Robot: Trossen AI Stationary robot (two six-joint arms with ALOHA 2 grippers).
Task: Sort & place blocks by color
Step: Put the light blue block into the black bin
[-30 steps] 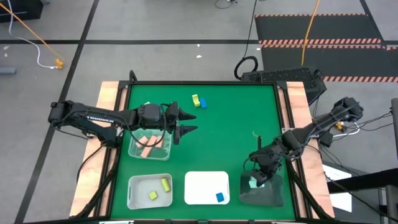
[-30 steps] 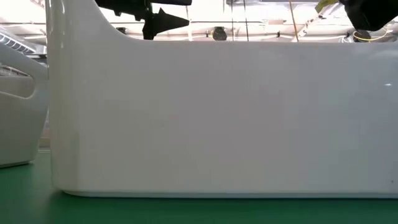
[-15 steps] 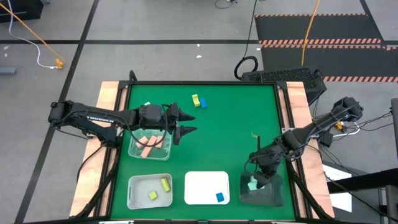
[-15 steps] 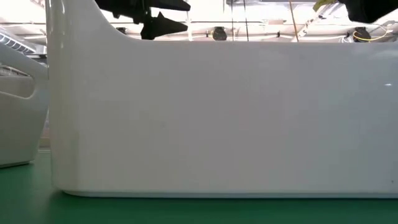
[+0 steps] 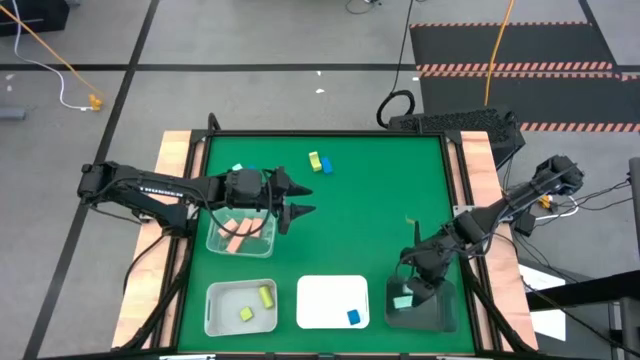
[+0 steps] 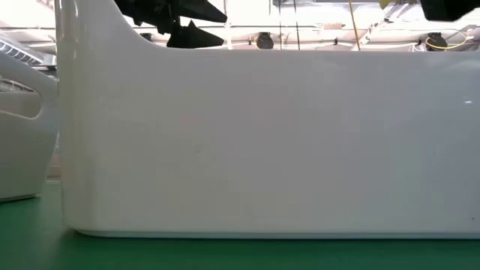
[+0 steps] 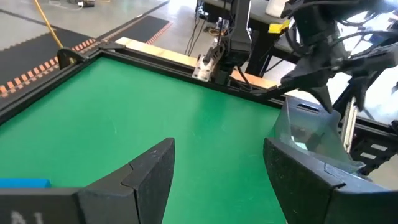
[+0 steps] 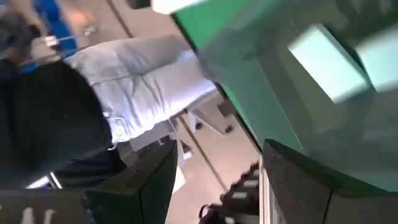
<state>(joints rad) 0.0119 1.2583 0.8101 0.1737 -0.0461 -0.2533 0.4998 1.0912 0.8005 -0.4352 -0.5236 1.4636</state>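
My left gripper (image 5: 303, 199) stands open above the green mat, just right of a clear tray (image 5: 215, 243) that holds salmon-pink blocks (image 5: 238, 238); nothing is between its fingers (image 7: 155, 168). My right gripper (image 5: 412, 288) hangs open over the dark tray (image 5: 440, 318), where a pale mint block (image 5: 403, 300) lies on the floor, clear of the fingers (image 8: 149, 180). A yellow-green block (image 5: 314, 159) and a blue block (image 5: 326, 166) lie loose on the mat near the far edge. Another mint block (image 5: 238, 169) lies behind the left arm.
A pale tray (image 5: 215, 320) holds two yellow-green blocks (image 5: 266, 295). A white tray (image 5: 320, 290) holds a blue block (image 5: 353, 316), and its wall (image 6: 262, 142) fills the low view. A person (image 8: 93, 106) stands beyond the near right edge. Bare mat lies at the middle.
The mint block has come away from under my right gripper and now lies a little nearer the front on the dark tray's floor. My left gripper has tipped its fingers slightly downward, staying where it was.
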